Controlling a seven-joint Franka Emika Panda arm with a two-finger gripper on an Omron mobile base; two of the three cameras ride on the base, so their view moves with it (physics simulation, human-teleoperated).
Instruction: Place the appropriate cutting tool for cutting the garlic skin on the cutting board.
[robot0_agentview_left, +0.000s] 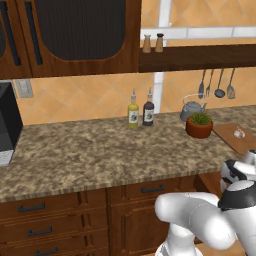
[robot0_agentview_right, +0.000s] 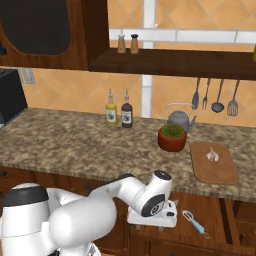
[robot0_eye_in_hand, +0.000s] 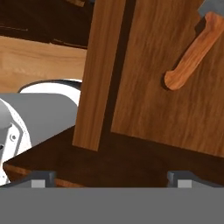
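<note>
1. Risk, as a judgement: the gripper (robot0_agentview_right: 161, 227) hangs low over an open drawer (robot0_agentview_right: 210, 215) below the surface (robot0_agentview_right: 75, 145). A descent begun from here could strike the drawer wall or front rather than reach the tool, since the drawer interior is tight.
2. Risk: in the right base view a blue-handled tool (robot0_agentview_right: 195, 223) lies in the drawer, at about 3 o'clock from the gripper. It looks like a peeler, though it is too small to say. Picking it instead of the knife would be the wrong choice.
3. The cutting tool (robot0_eye_in_hand: 192, 54) shows in the hand view by its orange-brown handle, lying on the wooden drawer floor at about 1 o'clock from the fingertips (robot0_eye_in_hand: 43, 178), well apart from them. Its blade is mostly cut off at the frame edge.
4. Gripper state: the two fingertips stand wide apart with nothing between them; it holds nothing.
5. The cutting board (robot0_agentview_right: 222, 172) lies on the surface, at 3 o'clock of the potted plant (robot0_agentview_right: 172, 136), with the garlic (robot0_agentview_right: 213, 155) resting on its far half. The board's near half is free for the tool.
</note>
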